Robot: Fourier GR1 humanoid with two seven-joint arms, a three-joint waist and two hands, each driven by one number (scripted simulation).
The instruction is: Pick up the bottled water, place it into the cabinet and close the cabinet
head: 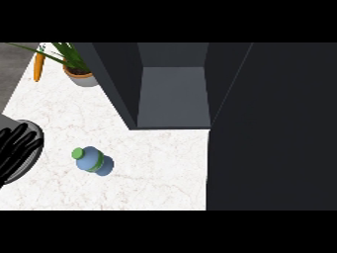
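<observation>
1. I'm looking straight down on the white marbled bench [68,113], and the bottled water [93,160] stands on it toward the near left, apart from everything else.
2. The bottle is blue with a green cap and a green band round its body; from here the cap sits up and to the left of the body.
3. My left hand [10,150] shows at the left edge, black against its grey forearm, just left of the bottle but not touching it.
4. Its fingers [23,136] look straight and slightly spread, pointing up and to the right, clamped on nothing.
5. The cabinet [172,94] sits at the far middle of the bench, dark grey, its interior showing as a lighter grey floor between dark side walls.
6. A big dark panel [280,128] fills the whole right side from far to near; I take it for the cabinet's door, but I can't be certain of that.
7. The bottle is outside the cabinet, near and left of its opening.
8. Far left, a potted plant [77,69] stands on the bench beside the cabinet's left wall, and an orange carrot [38,67] lies just left of the pot.
9. My right hand is nowhere on screen.
</observation>
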